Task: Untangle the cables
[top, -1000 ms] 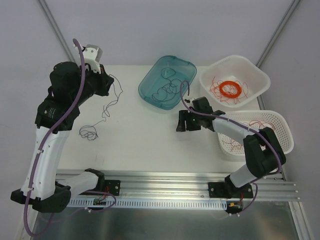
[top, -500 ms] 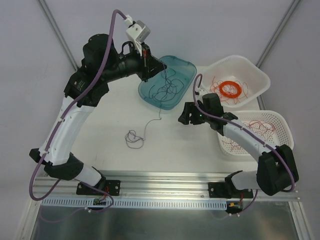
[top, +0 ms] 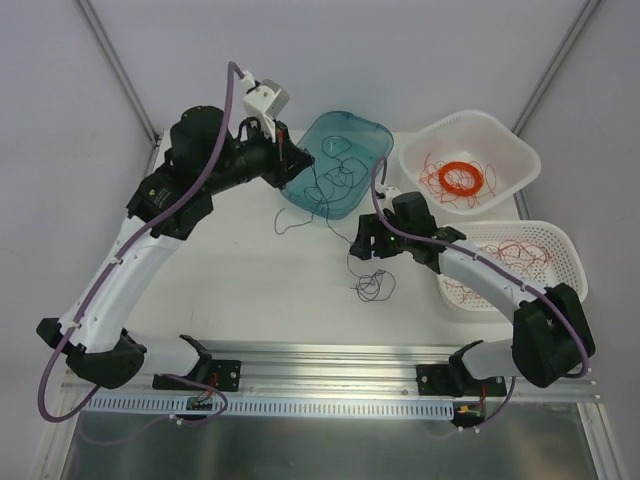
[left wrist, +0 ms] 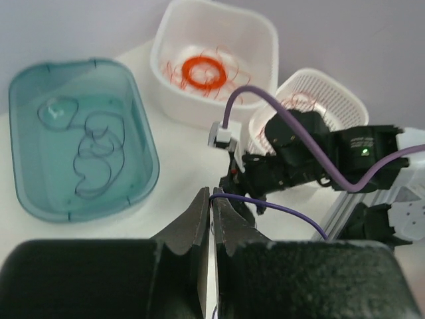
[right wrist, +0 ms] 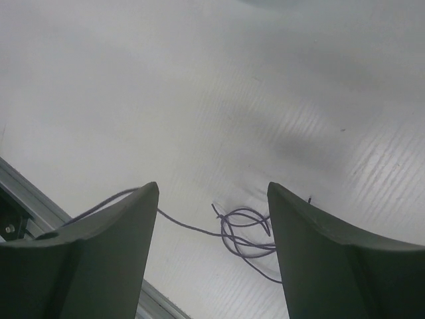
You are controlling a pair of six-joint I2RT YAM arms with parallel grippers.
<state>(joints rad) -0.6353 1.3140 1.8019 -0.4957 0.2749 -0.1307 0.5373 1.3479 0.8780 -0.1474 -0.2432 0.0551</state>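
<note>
A thin dark purple cable is pinched at the tips of my shut left gripper (top: 293,168) (left wrist: 213,196), which hangs over the left rim of the teal tray (top: 340,114) (left wrist: 143,133). The cable trails down to a small loose coil (top: 375,286) (right wrist: 246,226) lying on the table. My right gripper (top: 362,248) (right wrist: 212,189) hovers open just above and behind that coil, touching nothing. More dark cables (top: 335,180) (left wrist: 99,149) lie looped inside the teal tray. Red and orange wires (top: 520,250) sit in the baskets at right.
A white tub (top: 520,150) (left wrist: 265,40) at the back right holds a flat orange ring coil (top: 463,178) (left wrist: 204,72) and loose orange wires. A white slotted basket (top: 565,255) (left wrist: 345,100) stands at the right edge. The metal rail (top: 330,355) runs along the near edge.
My left arm has swung from the far left across to the teal tray, dragging the dark cable's coil rightward over the table. The right gripper opened slightly wider and now stands over the coil.
</note>
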